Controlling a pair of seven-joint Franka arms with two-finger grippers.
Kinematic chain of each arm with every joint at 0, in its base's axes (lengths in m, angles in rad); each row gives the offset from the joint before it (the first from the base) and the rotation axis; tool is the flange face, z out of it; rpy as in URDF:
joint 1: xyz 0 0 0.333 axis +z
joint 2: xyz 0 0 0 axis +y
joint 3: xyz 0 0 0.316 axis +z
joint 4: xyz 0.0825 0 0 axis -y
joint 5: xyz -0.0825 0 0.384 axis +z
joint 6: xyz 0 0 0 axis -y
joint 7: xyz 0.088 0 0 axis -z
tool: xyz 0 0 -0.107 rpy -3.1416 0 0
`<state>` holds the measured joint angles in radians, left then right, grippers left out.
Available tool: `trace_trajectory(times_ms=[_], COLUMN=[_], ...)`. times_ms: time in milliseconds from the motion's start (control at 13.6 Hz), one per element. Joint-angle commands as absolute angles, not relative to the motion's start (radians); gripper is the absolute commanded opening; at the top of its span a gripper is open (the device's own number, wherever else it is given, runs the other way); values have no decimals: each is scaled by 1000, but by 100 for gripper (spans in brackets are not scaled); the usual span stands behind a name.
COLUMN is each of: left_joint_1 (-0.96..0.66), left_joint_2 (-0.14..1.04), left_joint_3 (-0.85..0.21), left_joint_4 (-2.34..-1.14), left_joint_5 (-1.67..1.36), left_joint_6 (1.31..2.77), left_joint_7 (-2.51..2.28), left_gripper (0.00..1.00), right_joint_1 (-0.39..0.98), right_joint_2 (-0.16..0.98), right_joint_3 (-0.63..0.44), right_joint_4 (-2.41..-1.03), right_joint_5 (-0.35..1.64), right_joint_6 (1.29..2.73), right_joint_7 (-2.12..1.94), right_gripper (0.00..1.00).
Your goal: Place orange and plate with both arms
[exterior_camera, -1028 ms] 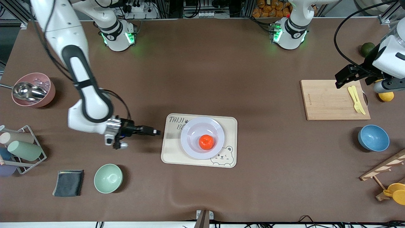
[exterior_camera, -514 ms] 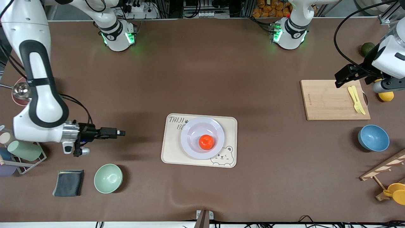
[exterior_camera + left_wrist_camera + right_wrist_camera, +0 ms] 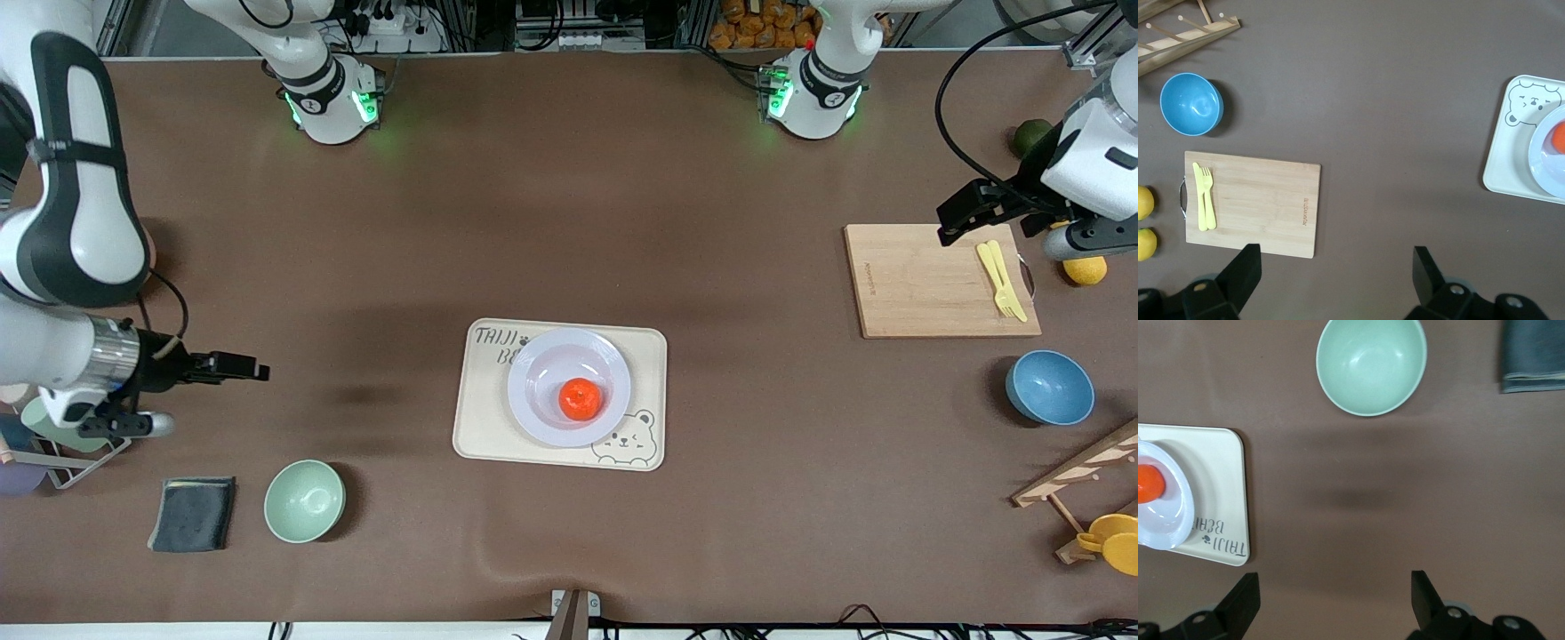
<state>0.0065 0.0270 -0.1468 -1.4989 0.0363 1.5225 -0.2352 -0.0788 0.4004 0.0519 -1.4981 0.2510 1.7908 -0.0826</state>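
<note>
You have the orange [image 3: 580, 398] in the plate [image 3: 542, 354], which sits on the tray [image 3: 484, 427] at mid-table. Toward the right arm's end lies a bowl [image 3: 304, 500] beside a folded cloth [image 3: 193, 513]. The cutting board [image 3: 916, 280], toward the left arm's end, carries a fork [image 3: 1001, 280].

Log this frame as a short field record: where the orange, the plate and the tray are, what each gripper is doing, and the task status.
orange: in the plate, touched by no gripper
plate: on the tray, nearer the left arm's end of it
tray: flat on the table, mid-table
right gripper: open, empty, over bare table between the tray and the cup rack
left gripper: open, empty, over the cutting board's edge; this arm waits
task status: orange and plate both appear placed
</note>
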Motion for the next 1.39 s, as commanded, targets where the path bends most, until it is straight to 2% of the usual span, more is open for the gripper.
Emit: trace_trajectory(times_ms=[0, 294, 587, 807, 954, 1321], left_joint_1=[8, 14, 17, 15, 15, 17], left_joint_2=[14, 11, 8, -2, -3, -8], left_joint_3=[-153, -156, -158, -156, -156, -156], left_joint_4=[-1509, -1505, -1506, -1508, -1506, -1502], left_joint_5=[12, 12, 12, 12, 14, 17], left_joint_6=[1508, 1506, 1506, 1499, 1494, 1491], left_joint_7=[-218, -215, -213, -215, -215, -212], left_gripper=[100, 100, 100, 100, 100, 100], right_joint_1=[-78, -80, -84, -89, -86, -81], right_joint_2=[295, 131, 42, -21, -93, -87], right_joint_3=[55, 52, 52, 52, 52, 58], right_joint_4=[-1528, -1611, -1623, -1681, -1768, -1763], right_joint_5=[198, 122, 37, 44, 46, 22], right_joint_6=[1732, 1709, 1617, 1649, 1719, 1726], right_joint_7=[6, 14, 72, 74, 72, 71], right_gripper=[100, 100, 100, 100, 100, 100])
